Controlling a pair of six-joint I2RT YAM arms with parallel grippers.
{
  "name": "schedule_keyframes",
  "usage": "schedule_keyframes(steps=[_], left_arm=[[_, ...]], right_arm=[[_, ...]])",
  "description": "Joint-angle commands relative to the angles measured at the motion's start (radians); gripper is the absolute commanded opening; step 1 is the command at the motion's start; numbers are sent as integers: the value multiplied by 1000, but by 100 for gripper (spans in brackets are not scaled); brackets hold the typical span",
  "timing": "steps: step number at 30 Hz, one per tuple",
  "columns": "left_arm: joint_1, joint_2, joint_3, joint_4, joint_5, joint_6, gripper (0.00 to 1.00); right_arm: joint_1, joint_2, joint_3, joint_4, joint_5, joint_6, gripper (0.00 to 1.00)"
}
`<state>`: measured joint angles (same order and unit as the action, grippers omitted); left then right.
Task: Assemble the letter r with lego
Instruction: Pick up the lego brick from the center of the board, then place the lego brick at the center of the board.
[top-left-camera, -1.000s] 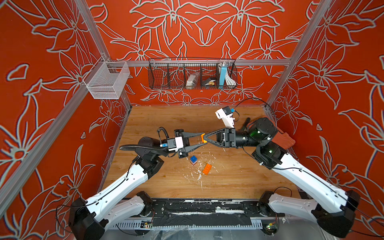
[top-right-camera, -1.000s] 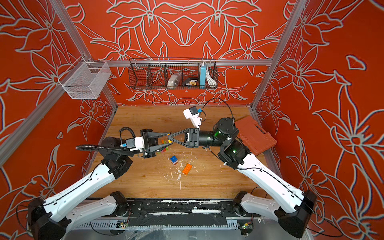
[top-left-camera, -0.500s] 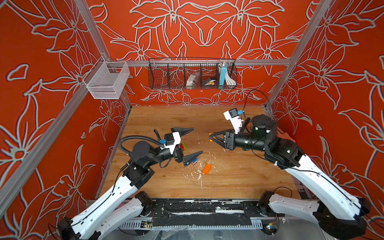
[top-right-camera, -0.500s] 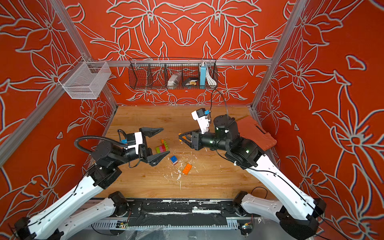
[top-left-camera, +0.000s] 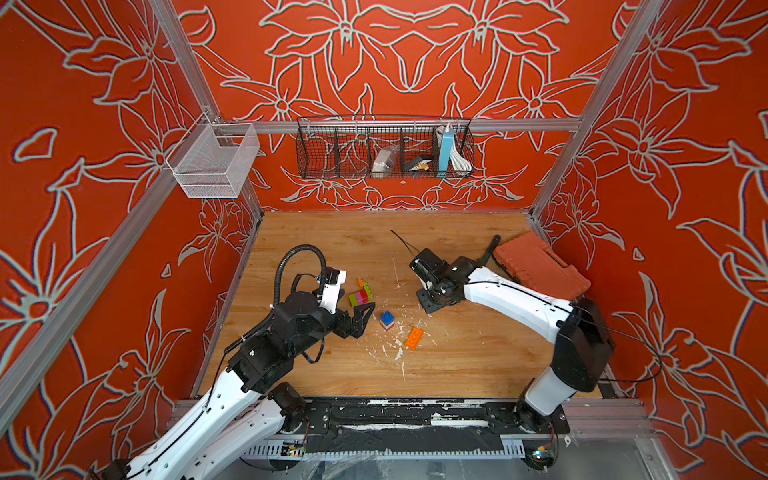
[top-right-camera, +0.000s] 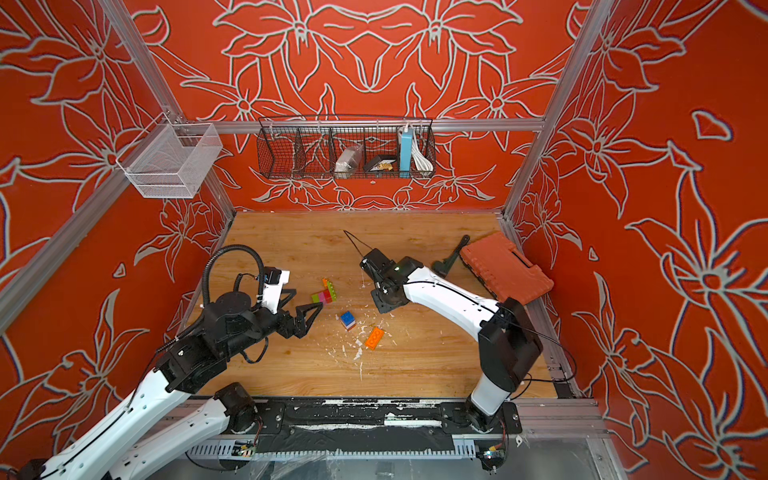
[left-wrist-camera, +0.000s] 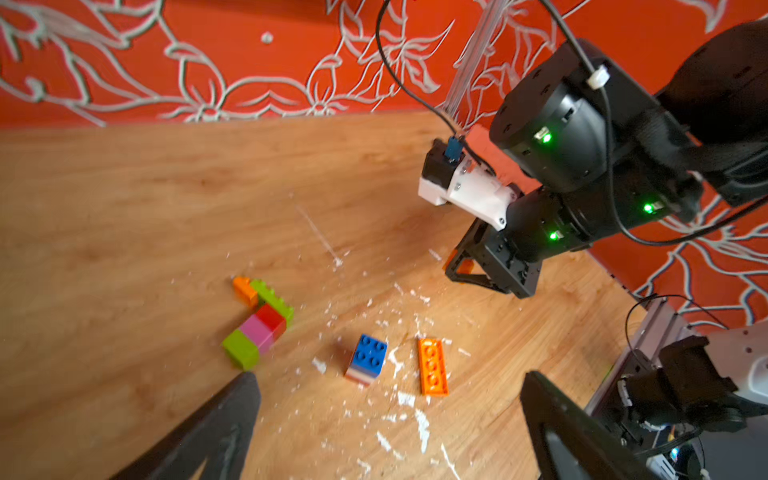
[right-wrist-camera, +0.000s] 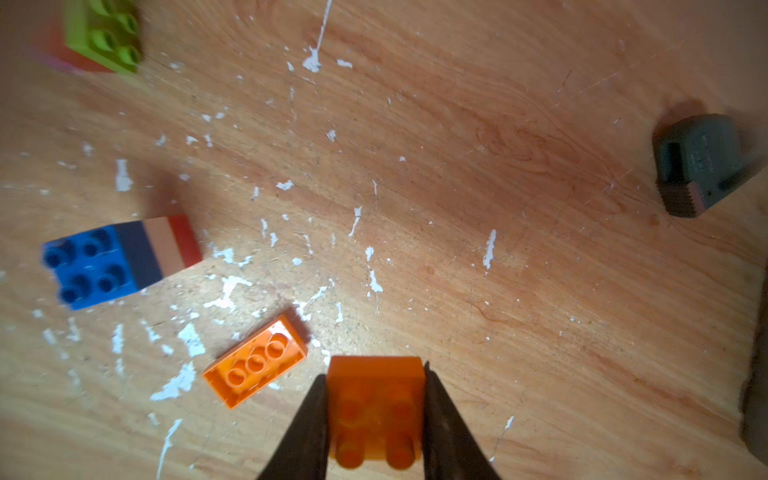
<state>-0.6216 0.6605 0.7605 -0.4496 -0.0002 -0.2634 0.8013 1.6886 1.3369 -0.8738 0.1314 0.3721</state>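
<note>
**Right fingers pinch an orange brick, left fingers stand wide**

All around me, red walls (top-left-camera: 374, 62) with white flower outlines. Below them the wooden table (top-left-camera: 457, 365) is speckled with white flecks (top-left-camera: 399, 353).

My left gripper (top-right-camera: 308, 297) hangs well above the boards, its fingers spread wide and holding nothing. Well below the tip of one left finger (left-wrist-camera: 232, 415) lies the lego assembly (top-left-camera: 360, 294). It's a row of lime, pink and red bricks, with a lime brick and a small orange one turning off at the end farthest from that finger. The tip and the lime end don't touch. Ahead of the open fingers, roughly between their lines, stands the blue stack (left-wrist-camera: 368, 359), blue on white on red, studs up.

Over to my right gripper (right-wrist-camera: 374, 374), which points down at the table. Its fingers are pinching a small orange brick (right-wrist-camera: 376, 415), one finger on each side wall, studs facing the wrist camera. That brick is held clear of the wood. Lower than those fingers, toward the blue stack, a long orange brick (right-wrist-camera: 255, 359) lies loose, hollow side up. Well away on the fingers' other side a dark tool (right-wrist-camera: 702, 166) rests on the boards. Beside it in a top view sits the ribbed orange-red case (top-left-camera: 540, 270).
</note>
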Motion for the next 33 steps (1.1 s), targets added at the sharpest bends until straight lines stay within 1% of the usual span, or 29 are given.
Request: schedule_keyframes(steps=[1, 3, 5, 10, 15, 21, 24, 28, 31, 33], left_arm=[[3, 40, 60, -200, -81, -55, 99], [3, 73, 86, -271, -111, -55, 99], [3, 94, 101, -316, -117, -57, 99], [3, 103, 95, -366, -81, -79, 99], [5, 134, 98, -431, -96, -96, 99], [5, 134, 91, -437, -101, -118, 99], [4, 119, 92, -447, -100, -154, 99], [5, 69, 96, -423, -49, -111, 99], [5, 38, 89, -431, -76, -149, 99], [5, 45, 93, -451, -80, -165, 98]], right_arm=[[-20, 68, 45, 17, 16, -21, 0], [-30, 110, 52, 36, 0, -18, 0], [-37, 147, 58, 55, -12, -16, 2], [-49, 232, 75, 82, -34, -16, 5], [-68, 266, 70, 112, -71, -10, 8], [-83, 293, 58, 132, -107, -4, 18], [-91, 295, 42, 143, -121, 7, 23], [-100, 301, 27, 150, -130, 13, 29], [-102, 303, 23, 150, -135, 17, 33], [-103, 303, 22, 150, -137, 19, 35]])
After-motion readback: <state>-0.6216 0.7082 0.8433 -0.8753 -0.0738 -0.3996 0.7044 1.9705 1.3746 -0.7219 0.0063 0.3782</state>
